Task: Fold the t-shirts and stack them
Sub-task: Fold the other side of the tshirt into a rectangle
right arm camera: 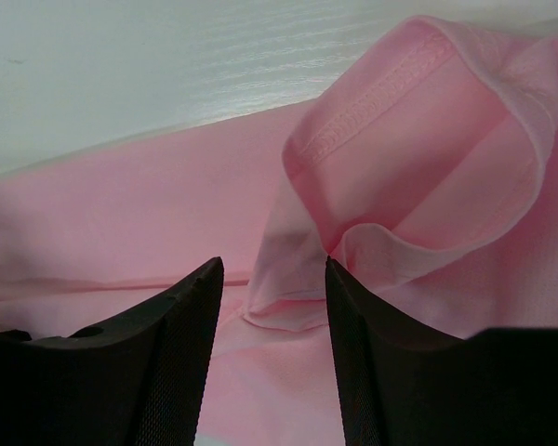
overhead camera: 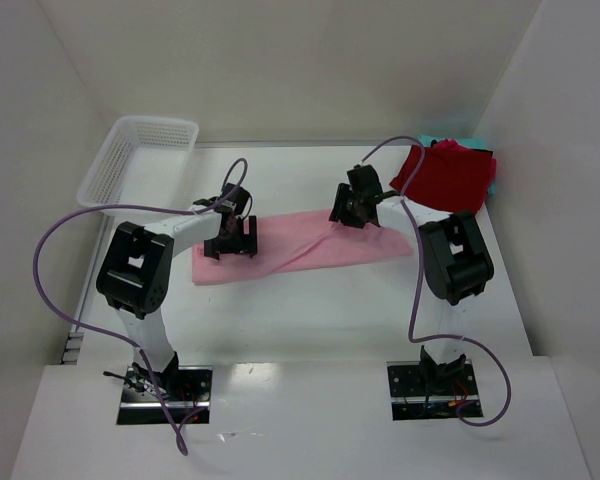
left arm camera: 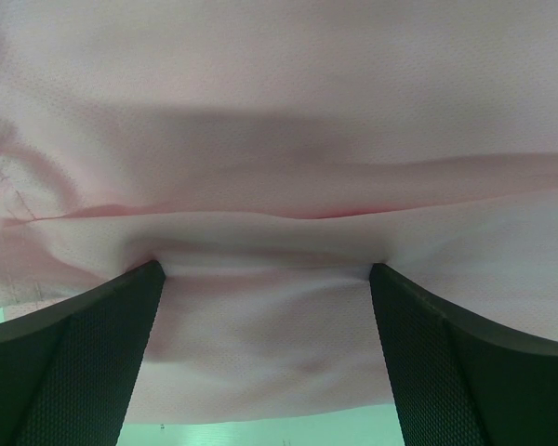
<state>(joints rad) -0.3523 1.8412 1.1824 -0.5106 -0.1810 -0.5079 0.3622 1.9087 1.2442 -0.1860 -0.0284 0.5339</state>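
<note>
Left gripper (left arm camera: 265, 271) spread wide, fingertips (left arm camera: 153, 274) pressing the pink t-shirt (overhead camera: 305, 262) directly beneath, likely to pin the folded strip. Right gripper (right arm camera: 274, 265) half apart, straddling a raised hem fold (right arm camera: 418, 139) just ahead of its tips; apparently not clamping, probably lining up a pinch. Beyond it, dark red t-shirt (overhead camera: 448, 175) over a teal one (overhead camera: 475, 144). Beyond the left, white basket (overhead camera: 150, 125). Underneath, white table (overhead camera: 330, 320); white walls close around.

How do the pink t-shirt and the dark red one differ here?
The pink t-shirt lies stretched in a long strip mid-table; the dark red t-shirt lies folded in the far right corner. The left gripper and right gripper are both at the pink one; neither touches the red one. The red one lies over teal cloth; the pink one on the bare table.
</note>
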